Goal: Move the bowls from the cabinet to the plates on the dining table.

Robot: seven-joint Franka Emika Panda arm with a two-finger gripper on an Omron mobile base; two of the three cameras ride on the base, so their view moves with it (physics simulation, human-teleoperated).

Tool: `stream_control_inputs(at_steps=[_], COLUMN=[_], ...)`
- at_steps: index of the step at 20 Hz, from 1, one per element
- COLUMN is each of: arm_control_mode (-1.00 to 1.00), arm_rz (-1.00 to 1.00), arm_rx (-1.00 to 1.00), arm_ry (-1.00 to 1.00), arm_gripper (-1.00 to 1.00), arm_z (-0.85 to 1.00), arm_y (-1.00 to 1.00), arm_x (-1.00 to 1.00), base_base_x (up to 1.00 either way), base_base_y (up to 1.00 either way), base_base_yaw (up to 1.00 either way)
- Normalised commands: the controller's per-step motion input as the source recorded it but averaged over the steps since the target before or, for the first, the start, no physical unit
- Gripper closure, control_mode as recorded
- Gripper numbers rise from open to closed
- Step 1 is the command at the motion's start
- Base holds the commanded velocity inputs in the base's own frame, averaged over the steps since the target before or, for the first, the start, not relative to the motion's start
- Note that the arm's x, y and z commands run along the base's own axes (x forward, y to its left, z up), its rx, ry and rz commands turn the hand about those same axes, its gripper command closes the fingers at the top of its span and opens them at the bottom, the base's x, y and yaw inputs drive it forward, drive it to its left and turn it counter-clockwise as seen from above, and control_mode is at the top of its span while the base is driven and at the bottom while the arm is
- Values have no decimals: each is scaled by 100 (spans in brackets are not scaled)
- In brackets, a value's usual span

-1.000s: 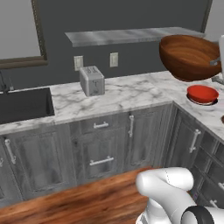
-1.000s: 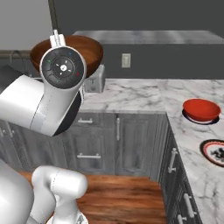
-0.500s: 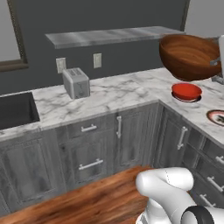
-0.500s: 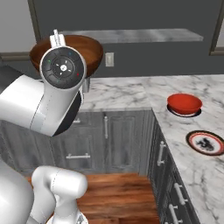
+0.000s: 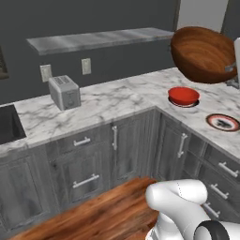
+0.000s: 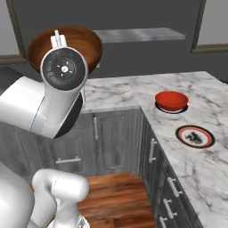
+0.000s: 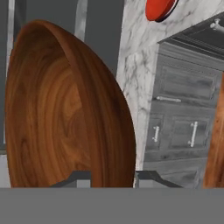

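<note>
The round dark brown wood-grain bowl point(image 7: 65, 109) hangs in the air, tipped on edge, because the fingers point(image 7: 113, 178) pinch its rim between them; in the left base view it floats high above the white-grey veined marble tabletop point(image 5: 140, 93). The glossy bright red bowl point(image 6: 171, 100) already sits on its plate, whose rim barely shows. Just beside it lies the flat round white plate with a dark rim point(image 6: 195, 136), bare, presumably awaiting the smooth, deep brown bowl. A boxy silver toaster point(image 5: 64, 92) stands well apart.
</note>
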Motion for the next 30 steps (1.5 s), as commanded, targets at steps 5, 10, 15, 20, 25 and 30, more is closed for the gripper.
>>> stream_control_inputs(at_steps=[5, 10, 15, 20, 25, 30], arm_control_mode=[100, 100, 100, 100, 100, 100], arm_rz=[0, 0, 0, 0, 0, 0], arm_rx=[0, 0, 0, 0, 0, 0], arm_ry=[0, 0, 0, 0, 0, 0], arm_gripper=[100, 100, 100, 100, 100, 100], arm_z=[0, 0, 0, 0, 0, 0], arm_y=[0, 0, 0, 0, 0, 0], arm_x=[0, 0, 0, 0, 0, 0], base_base_x=[0, 0, 0, 0, 0, 1], base_base_y=[0, 0, 0, 0, 0, 2], base_base_yaw=[-25, -25, -25, -25, -25, -25])
